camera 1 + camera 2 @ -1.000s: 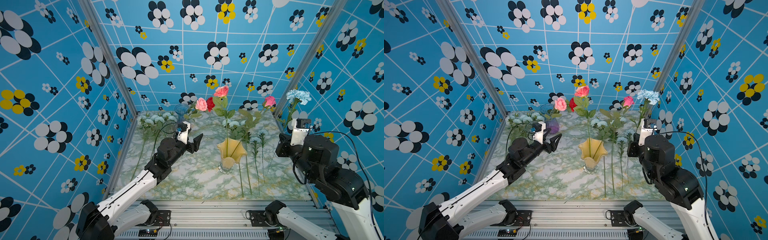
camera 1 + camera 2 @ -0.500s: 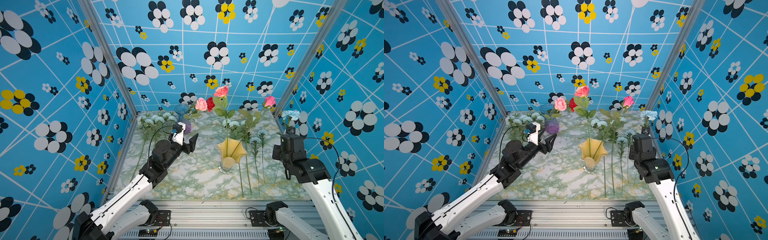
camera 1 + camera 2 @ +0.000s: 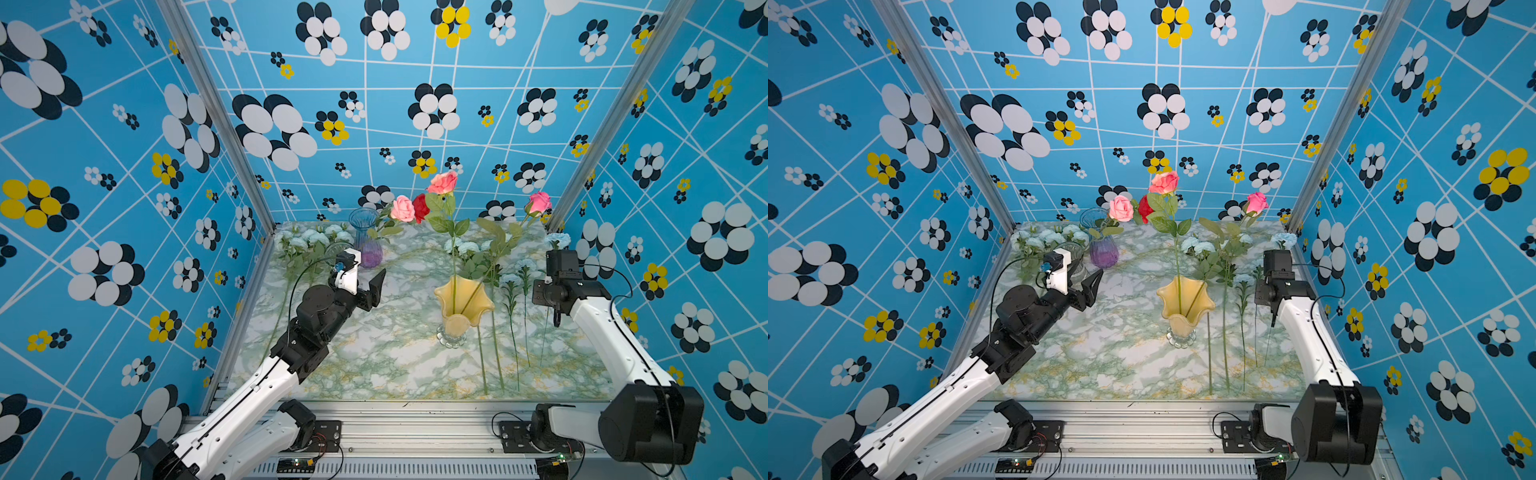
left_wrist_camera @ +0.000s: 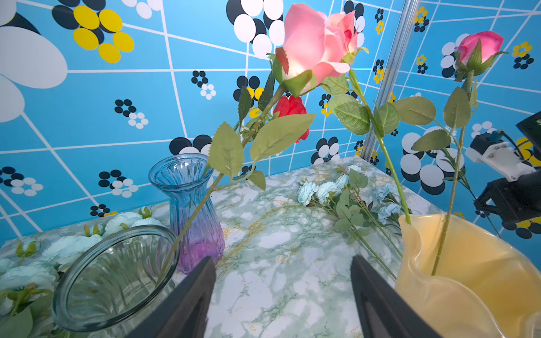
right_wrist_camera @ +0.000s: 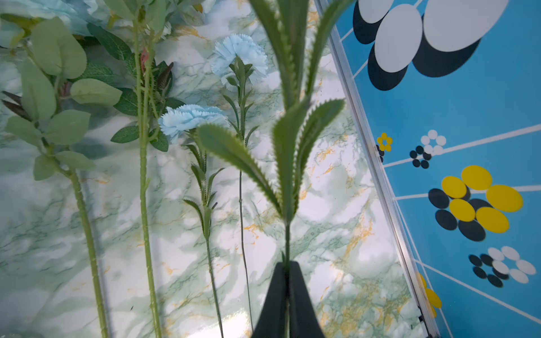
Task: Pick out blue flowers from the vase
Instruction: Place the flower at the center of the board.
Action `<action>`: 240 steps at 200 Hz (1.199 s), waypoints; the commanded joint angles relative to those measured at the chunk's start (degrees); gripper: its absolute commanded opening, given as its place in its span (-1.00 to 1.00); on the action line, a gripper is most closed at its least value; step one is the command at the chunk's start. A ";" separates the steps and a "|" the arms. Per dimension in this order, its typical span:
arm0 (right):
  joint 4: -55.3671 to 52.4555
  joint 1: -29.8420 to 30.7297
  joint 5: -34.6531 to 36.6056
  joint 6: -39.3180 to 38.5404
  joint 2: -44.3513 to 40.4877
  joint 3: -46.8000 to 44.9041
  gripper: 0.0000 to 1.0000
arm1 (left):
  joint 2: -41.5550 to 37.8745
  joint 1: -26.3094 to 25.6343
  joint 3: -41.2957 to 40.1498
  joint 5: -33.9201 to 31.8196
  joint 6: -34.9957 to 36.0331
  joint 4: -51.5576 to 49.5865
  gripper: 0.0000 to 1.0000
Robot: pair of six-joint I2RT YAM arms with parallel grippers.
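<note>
right wrist view has the right end effector (image 5: 287, 267) clenched on one thin green stem with saw-edged leaves. that stem belongs to a blue flower (image 3: 558, 240), whose bloom shows in both top views close to the right wall, near the far corner of the counter (image 3: 395, 365). past the held stem i count two carnation blooms (image 5: 193, 118) lying flat on the counter. two thicker leafy stems (image 5: 145, 175) lie just beside them, heads cut off at the frame edge. all four lie to the right of the yellow vase (image 3: 463, 307).

in the left wrist view the left end effector (image 4: 282, 260) is spread wide with nothing between its fingers. it hangs over bare counter between the clear glass vase (image 4: 114, 275) and the yellow vase. with the blue-to-purple vase (image 4: 193, 210) that makes three vases. i count three pink roses (image 3: 402, 208) and one red rose (image 4: 291, 106). two pink stems stand in the yellow vase and one in the clear glass vase. a bunch of pale blue blooms (image 3: 316, 239) lies at the far left corner, too crowded to count.
</note>
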 commanded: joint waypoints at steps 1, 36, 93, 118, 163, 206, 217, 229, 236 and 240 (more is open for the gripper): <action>3.37 -1.90 -1.40 -2.44 5.50 3.48 -1.00 | -1.93 1.36 -0.78 -1.42 -0.53 0.53 0.51; 3.85 -2.51 -0.07 -4.90 12.46 6.46 -1.00 | -3.53 3.56 -2.23 -0.65 -1.92 0.98 0.51; 2.11 -7.30 -3.10 -5.47 19.23 9.94 -1.00 | -3.44 5.09 -2.36 -0.03 -3.53 0.68 0.51; 1.50 -7.34 -2.58 -6.17 22.13 11.74 -1.00 | -4.00 5.20 -2.61 -0.14 -3.44 0.63 0.51; -1.03 -7.31 -3.07 -6.88 28.12 15.08 -1.00 | -5.04 5.53 -2.90 -0.44 -3.44 0.27 0.51; -4.05 -7.34 -3.57 -6.30 32.42 16.83 -1.00 | -5.17 5.67 -2.98 -0.11 -3.62 0.39 0.51; -4.66 -7.34 -3.69 -6.26 33.41 17.17 -1.00 | -5.18 5.62 -2.98 -0.07 -3.62 0.39 0.51; -5.03 -7.34 -3.81 -6.32 34.07 17.56 -1.00 | -5.29 5.57 -2.98 -0.06 -3.60 0.41 0.51; -5.16 -7.34 -3.97 -6.29 34.38 17.58 -1.00 | -5.30 5.62 -2.99 -0.10 -3.62 0.37 0.51; -5.21 -7.34 -3.97 -6.32 34.51 17.58 -1.00 | -5.30 5.57 -3.00 -0.07 -3.62 0.40 0.51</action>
